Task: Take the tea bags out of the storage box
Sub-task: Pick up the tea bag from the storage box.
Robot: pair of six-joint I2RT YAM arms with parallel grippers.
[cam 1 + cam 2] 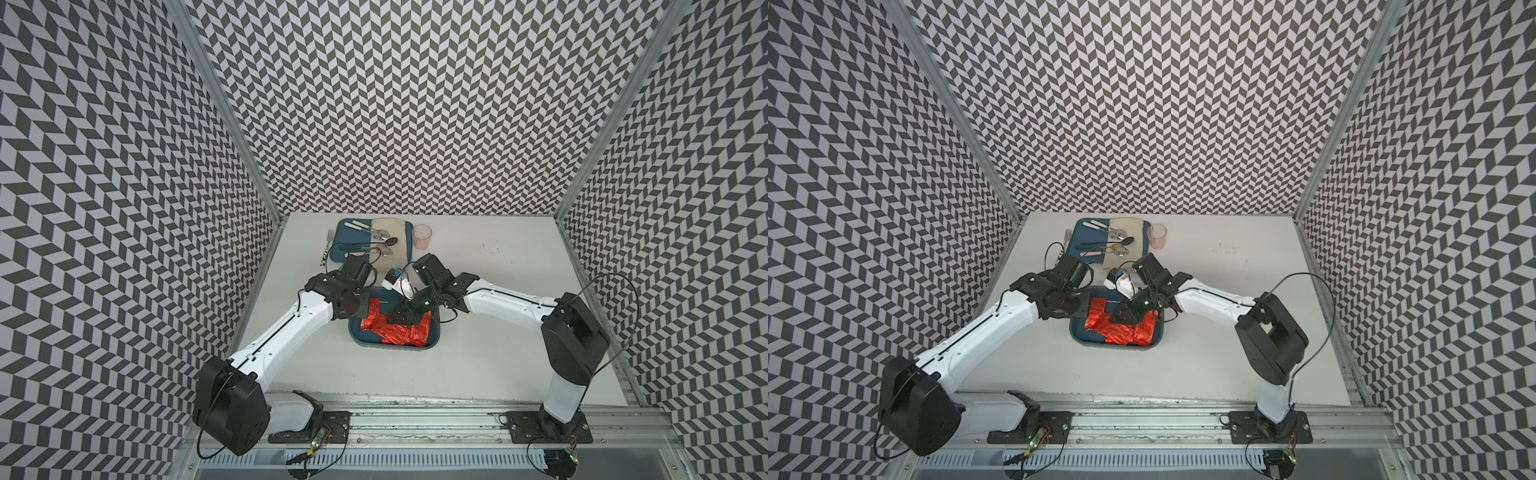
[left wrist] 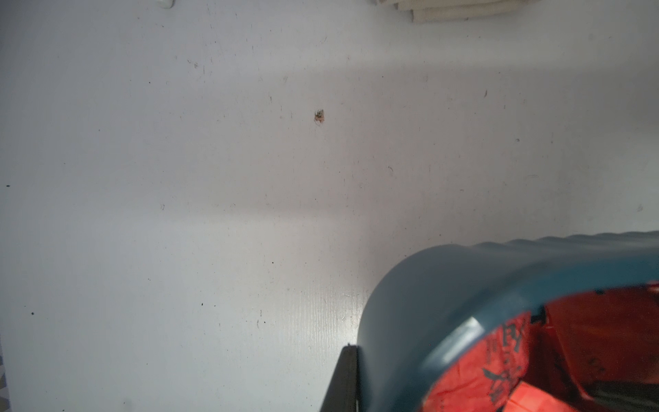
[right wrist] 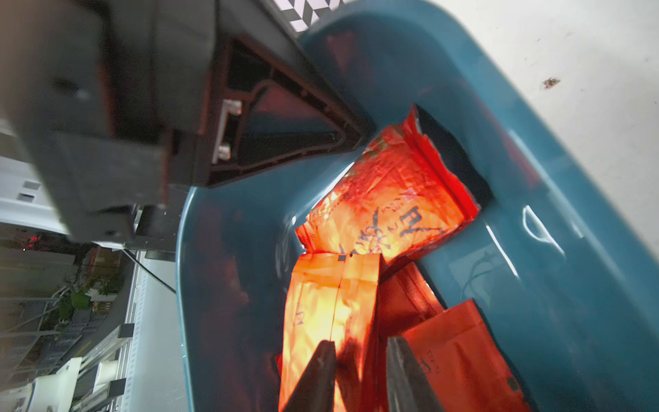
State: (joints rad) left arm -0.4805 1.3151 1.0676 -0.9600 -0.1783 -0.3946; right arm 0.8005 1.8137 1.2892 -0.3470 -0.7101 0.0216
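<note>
**Top views.** In both top views the storage box [image 1: 395, 348] [image 1: 1115, 345] stands on the white table [image 1: 498, 332], and both pincers reach into it. The tea bags [image 1: 395, 330] [image 1: 1121, 330] lie in an overlapping heap on its floor, directly under the right pincer [image 1: 394, 319] and just beside the left pincer [image 1: 362, 311]. None is seen outside the box. Beyond the left pincer, apart from the box, a flat blue tray [image 1: 344, 230] holds cutlery [image 1: 370, 243] and a beige cloth [image 1: 395, 230]. A pink cup [image 1: 422, 237] stands beside the tray.

**Left wrist view.** One dark finger [image 2: 344, 381] of the left pincer lies against the outside of the box wall [image 2: 445, 303] at a rounded corner. Red foil [image 2: 588, 339] shows just inside that wall.

**Right wrist view.** The left pincer's other finger [image 3: 321, 96] sits inside the rim, so this pincer is closed onto the box wall. The right pincer [image 3: 360, 360] is low inside the box. Its jaws stand a narrow gap apart with the edge of one bright sachet [image 3: 331, 303] between them, and no pinch is visible. Further sachets [image 3: 385, 199] lie ahead of and beside its tips.
</note>
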